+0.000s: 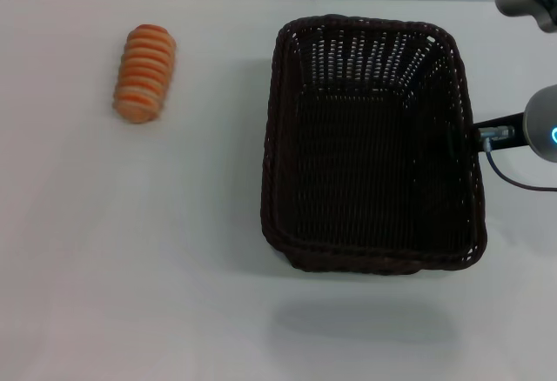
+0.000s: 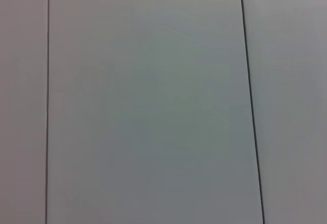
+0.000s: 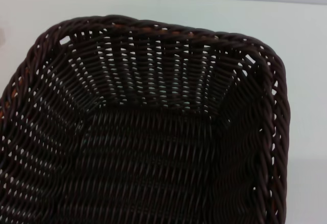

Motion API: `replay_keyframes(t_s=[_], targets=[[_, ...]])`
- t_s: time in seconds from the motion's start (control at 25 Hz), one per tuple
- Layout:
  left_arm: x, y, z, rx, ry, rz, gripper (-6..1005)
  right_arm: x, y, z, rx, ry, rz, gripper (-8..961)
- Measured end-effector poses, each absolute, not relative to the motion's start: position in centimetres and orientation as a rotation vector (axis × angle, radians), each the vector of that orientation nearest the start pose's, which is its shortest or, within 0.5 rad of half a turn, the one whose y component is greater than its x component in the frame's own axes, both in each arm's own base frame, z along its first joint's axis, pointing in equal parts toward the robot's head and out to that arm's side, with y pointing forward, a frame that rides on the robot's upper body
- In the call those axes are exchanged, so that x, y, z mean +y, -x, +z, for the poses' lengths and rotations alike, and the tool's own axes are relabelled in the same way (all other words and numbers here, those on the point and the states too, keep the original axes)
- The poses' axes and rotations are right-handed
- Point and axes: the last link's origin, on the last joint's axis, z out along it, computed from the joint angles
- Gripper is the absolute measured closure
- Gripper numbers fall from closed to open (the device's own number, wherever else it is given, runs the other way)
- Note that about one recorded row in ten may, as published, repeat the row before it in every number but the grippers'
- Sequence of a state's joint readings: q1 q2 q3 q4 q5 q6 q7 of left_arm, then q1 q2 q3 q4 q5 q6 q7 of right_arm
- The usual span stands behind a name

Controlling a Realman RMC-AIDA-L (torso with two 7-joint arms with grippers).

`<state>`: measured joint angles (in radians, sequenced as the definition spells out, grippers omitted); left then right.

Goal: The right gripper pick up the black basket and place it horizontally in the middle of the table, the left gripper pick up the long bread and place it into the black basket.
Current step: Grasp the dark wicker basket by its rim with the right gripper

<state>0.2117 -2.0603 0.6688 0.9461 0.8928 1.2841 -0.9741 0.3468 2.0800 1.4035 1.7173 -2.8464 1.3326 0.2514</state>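
The black basket (image 1: 374, 146), standing on the table (image 1: 130, 268) by the right gripper's (image 1: 477, 137) jaws, holds nothing.

No readable txt, labels, nos. or signs anywhere.

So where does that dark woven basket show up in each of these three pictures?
Head view: the black basket sits right of centre on the table, with the right gripper at its right rim.
Left wrist view: not in it; only plain pale panels.
Right wrist view: the basket fills most of the picture, seen from inside.
Shared landmark: the basket's braided rim against the white table.
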Motion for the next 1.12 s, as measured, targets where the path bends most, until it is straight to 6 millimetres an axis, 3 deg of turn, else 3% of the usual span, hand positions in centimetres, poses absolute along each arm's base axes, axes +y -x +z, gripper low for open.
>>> replay_keyframes(t_s=[0.08,0.28,0.52,0.64,0.92,1.12], targets=[[16.1,40.0,20.1,-0.456,1.384,-0.654,161,32.7,-16.7,-0.7,1.286,2.027,-0.175,312],[16.1,40.0,20.0,-0.46,1.382,-0.654,161,32.8,-17.4,-2.0,1.272,2.059,-0.249,419],[16.0,40.1,20.1,-0.46,1.381,-0.651,161,32.8,-17.7,-2.7,1.2,2.086,-0.287,669],[15.9,40.1,20.2,-0.459,1.377,-0.647,161,32.5,-17.2,-3.1,1.11,2.117,-0.308,740],[16.0,40.3,20.1,-0.466,1.373,-0.649,161,32.5,-14.7,-3.4,0.908,2.235,-0.23,745],[16.0,40.3,20.2,-0.47,1.367,-0.655,161,32.6,-13.7,-2.2,0.76,2.277,-0.203,749]])
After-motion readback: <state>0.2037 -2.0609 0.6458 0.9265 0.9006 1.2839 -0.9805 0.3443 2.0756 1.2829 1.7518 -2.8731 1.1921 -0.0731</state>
